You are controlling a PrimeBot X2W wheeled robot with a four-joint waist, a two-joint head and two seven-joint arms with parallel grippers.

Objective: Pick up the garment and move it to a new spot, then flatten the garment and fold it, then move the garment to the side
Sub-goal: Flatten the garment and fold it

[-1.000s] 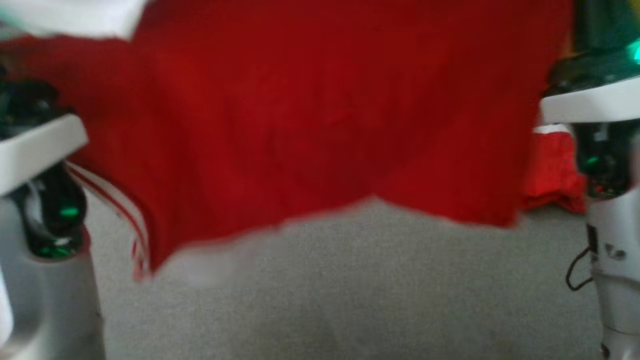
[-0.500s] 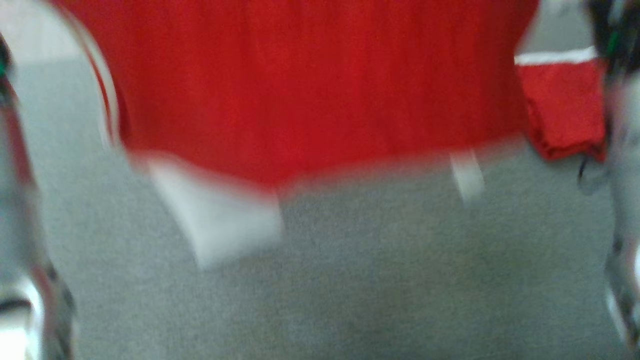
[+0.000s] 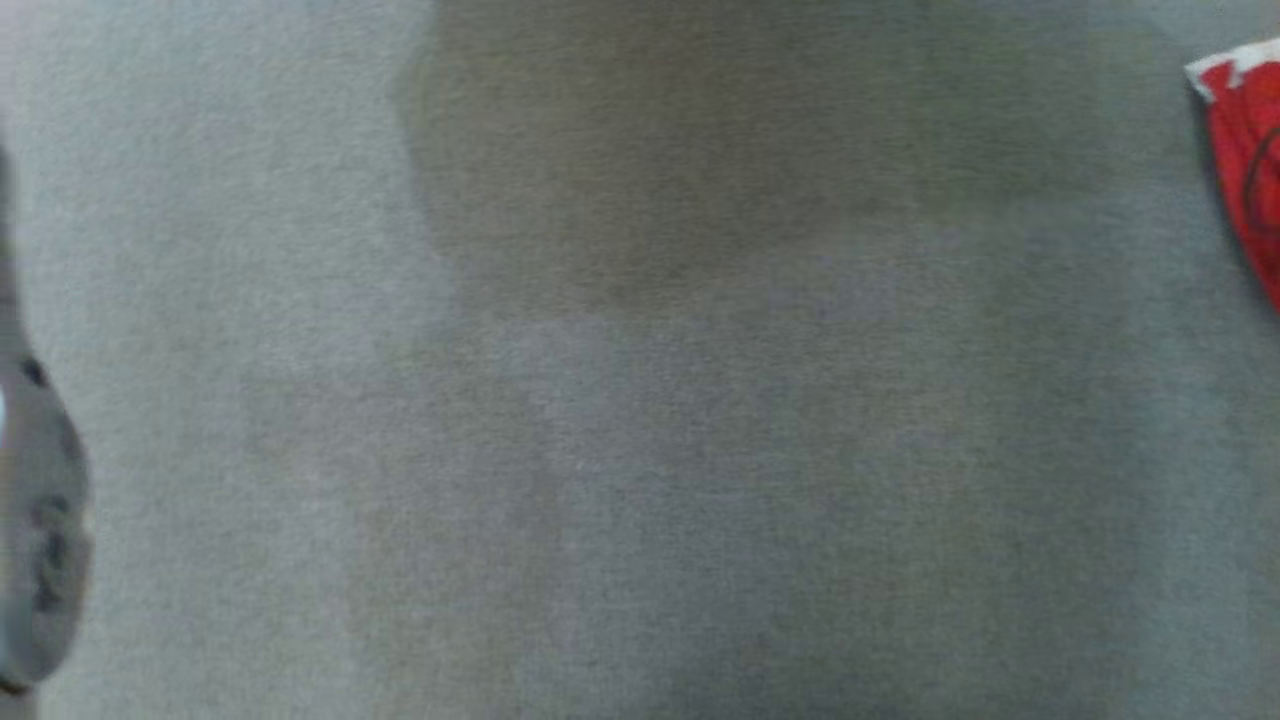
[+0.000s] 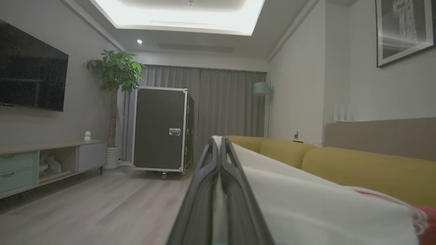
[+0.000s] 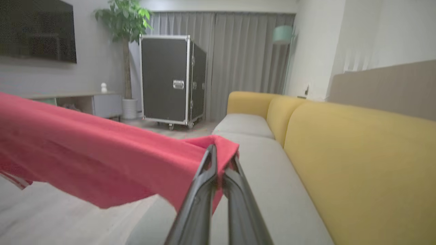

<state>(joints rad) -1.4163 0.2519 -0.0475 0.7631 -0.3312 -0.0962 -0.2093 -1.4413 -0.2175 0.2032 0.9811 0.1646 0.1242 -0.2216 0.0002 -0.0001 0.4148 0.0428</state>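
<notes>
Left gripper (image 4: 219, 144) clamped on the white edge of the red garment (image 5: 85, 149), right gripper (image 5: 221, 154) on a red corner, cloth stretched above the yellow sofa (image 5: 340, 156); black flight case (image 5: 163, 78) stands closed

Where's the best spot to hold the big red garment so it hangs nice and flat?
Probably by two far-apart corners, one per tool, each from its own outer side. The right tool is shut on a bunched red corner of the garment, whose cloth spreads away in a wide sheet; the left tool is shut on its white part.
</notes>
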